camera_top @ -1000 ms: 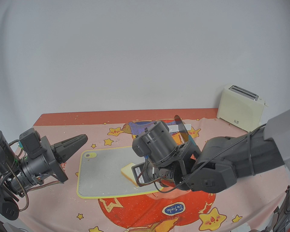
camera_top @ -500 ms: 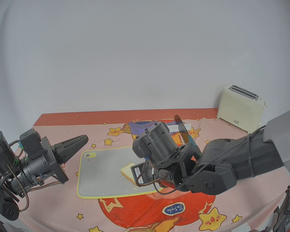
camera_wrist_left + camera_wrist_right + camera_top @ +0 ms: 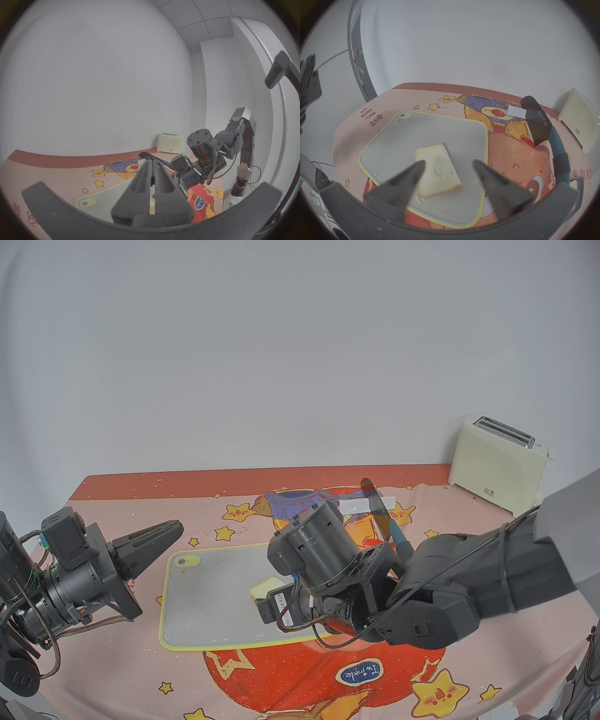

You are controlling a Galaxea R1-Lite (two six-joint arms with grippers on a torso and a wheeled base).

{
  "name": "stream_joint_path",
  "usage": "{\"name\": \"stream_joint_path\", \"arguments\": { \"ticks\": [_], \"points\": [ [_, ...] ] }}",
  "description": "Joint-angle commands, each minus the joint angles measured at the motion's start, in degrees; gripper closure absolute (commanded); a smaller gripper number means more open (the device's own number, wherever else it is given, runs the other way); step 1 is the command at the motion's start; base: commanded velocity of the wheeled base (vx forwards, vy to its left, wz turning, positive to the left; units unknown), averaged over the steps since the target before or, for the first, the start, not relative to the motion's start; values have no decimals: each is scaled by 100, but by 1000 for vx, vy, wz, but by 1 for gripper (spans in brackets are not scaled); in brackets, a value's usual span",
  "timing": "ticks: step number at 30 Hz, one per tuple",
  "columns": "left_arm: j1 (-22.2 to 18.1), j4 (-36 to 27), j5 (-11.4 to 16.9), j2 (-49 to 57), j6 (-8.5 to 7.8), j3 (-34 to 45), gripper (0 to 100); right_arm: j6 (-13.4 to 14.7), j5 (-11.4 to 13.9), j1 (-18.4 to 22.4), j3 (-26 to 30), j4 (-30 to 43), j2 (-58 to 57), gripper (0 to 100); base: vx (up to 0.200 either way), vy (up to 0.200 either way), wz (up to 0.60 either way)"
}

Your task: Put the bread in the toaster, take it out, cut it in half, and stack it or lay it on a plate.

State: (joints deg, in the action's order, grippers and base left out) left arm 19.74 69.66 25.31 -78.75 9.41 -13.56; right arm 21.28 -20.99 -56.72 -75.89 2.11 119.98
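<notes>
**Slice on the Board, Right Arm Over It**

The bread (image 3: 437, 170) was a single pale slice with a soft white face and a thin tan crust along its edges. It lay flat on the grey, yellow-rimmed cutting board (image 3: 456, 131), toward the board's near right part. Crumbs were scattered on the board around it.

In the right wrist view the right gripper (image 3: 449, 162) hung over the slice with its two dark fingers (image 3: 403, 184) spread wide, one to each side of the bread. Whether either finger touched the bread could not be told. From the head view, the right arm's wrist covered most of the slice and left one cream corner (image 3: 265, 585) showing on the board (image 3: 206, 596).

The left gripper (image 3: 169, 529) was held off the board's left edge, above the cloth, with its fingers pressed together and nothing between them (image 3: 153, 165).

A knife (image 3: 539, 122) with a dark blade and a teal handle was beyond the board's right side. Whether it lay flat or leaned could not be told. A small white card (image 3: 515, 111) sat beside the blade tip. The cream toaster (image 3: 500, 465) stood at the table's far right corner, well apart from the board. A pink cartoon tablecloth (image 3: 125, 671) covered the table.
</notes>
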Motion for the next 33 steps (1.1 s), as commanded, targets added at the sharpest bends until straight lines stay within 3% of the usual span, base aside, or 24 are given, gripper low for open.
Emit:
{"name": "stream_joint_path", "arguments": {
  "ticks": [1, 14, 23, 28, 33],
  "points": [
    [4, 4, 0, -9, 8, 2, 100, 7, -1, -14, -5, 0, 96, 0, 0, 0, 0],
    [4, -5, 0, -17, -1, 11, 100, 25, 7, 12, 531, 0, -528, 0, 0, 0, 0],
    [74, -5, 0, -17, -1, 46, 100, 51, 43, 65, 48, -9, -265, 0, 0, 0, 0],
    [74, -5, 0, -17, -1, 46, 100, 614, 69, 109, -207, 97, -71, 0, 0, 0, 0],
    [83, -5, 0, -17, -1, 55, 100, 631, 16, 214, -155, 97, 113, 0, 0, 0, 0]
  ]
}}
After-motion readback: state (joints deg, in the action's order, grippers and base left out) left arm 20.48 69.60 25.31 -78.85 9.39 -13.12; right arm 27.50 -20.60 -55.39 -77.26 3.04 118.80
